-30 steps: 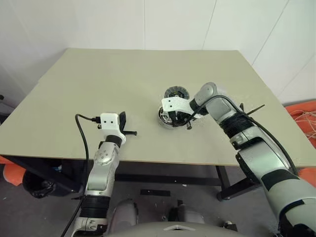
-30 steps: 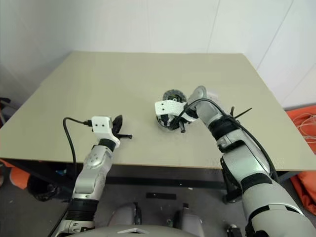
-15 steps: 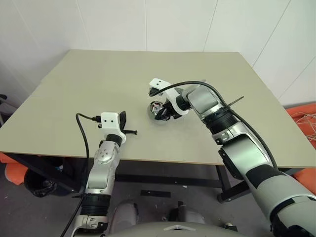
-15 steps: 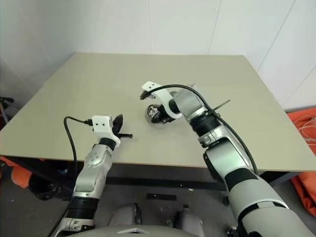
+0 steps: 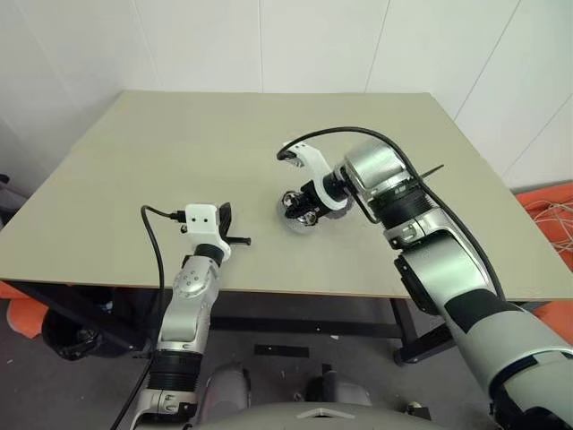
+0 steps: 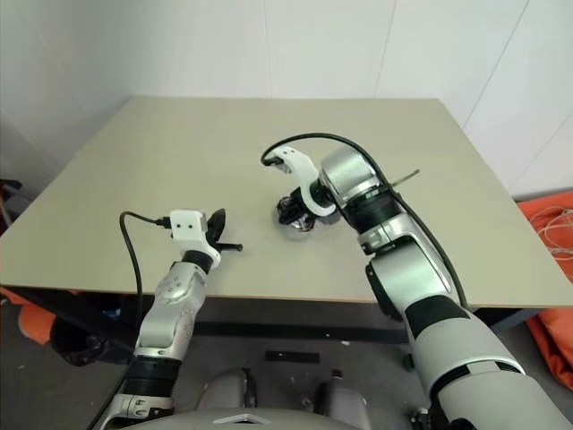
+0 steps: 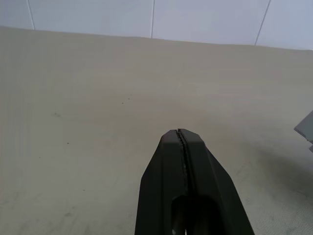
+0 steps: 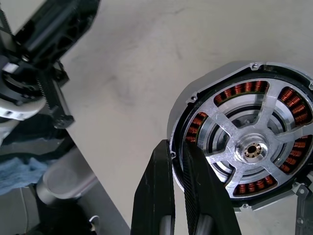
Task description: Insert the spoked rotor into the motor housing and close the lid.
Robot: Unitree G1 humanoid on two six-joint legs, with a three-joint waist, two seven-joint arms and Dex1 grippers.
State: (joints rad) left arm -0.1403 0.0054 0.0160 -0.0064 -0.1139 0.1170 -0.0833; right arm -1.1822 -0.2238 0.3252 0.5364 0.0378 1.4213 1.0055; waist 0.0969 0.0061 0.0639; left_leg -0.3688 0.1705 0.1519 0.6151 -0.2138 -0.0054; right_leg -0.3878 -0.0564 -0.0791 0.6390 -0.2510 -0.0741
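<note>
Pinching the motor housing (image 8: pixel 234 142) rim, your right gripper (image 8: pixel 177 156) turns and shifts it.
Spoked rotor (image 8: pixel 254 147) sits inside, mid-table (image 5: pixel 179 152); left gripper (image 7: pixel 181 142) idles pressed together near the front edge.

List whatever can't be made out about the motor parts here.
- Lid: head views, hidden behind the right gripper and its wrist; open or closed can't be told.
- Housing: right wrist view, cut off by the picture's edge; too small in the head views.
- Rotor: right wrist view, how deep it sits can't be told.
</note>
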